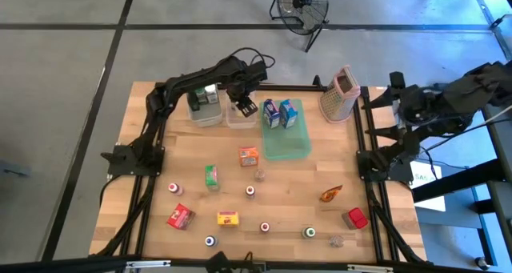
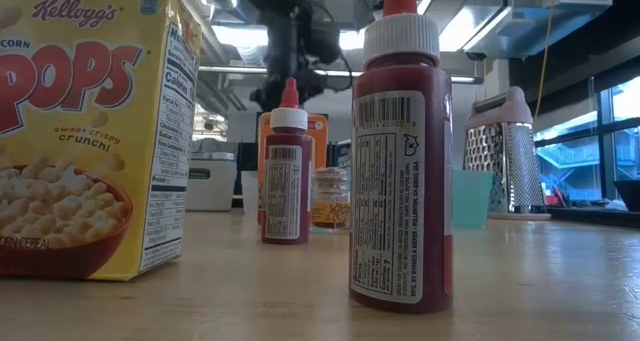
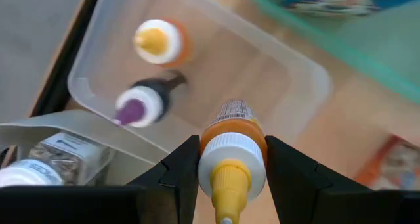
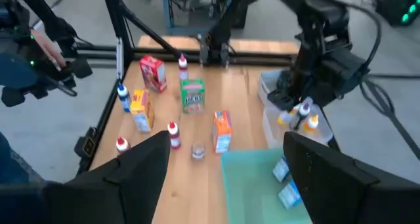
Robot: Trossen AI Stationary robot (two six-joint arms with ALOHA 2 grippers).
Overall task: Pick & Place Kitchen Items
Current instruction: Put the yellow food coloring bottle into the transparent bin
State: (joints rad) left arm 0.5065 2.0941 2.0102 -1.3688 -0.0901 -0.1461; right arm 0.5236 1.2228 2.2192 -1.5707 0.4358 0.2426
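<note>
Holding a small orange bottle (image 3: 231,135) with a yellow cap, the left claw (image 3: 226,168) pinches it over the clear bin (image 3: 298,76). Two more bottles (image 3: 157,41) lie below. The right claw (image 4: 226,168) waits open, away from the tabletop (image 1: 288,193).

Both arms are matte black, built of blocky jointed links, with thin black cables looping along the left arm (image 1: 200,81) and the right arm (image 1: 448,101). The left gripper (image 3: 230,175) has two broad, angular dark fingers (image 3: 174,175). The right gripper (image 4: 223,178) shows the same wide, wedge-shaped black fingers (image 4: 141,168).
</note>
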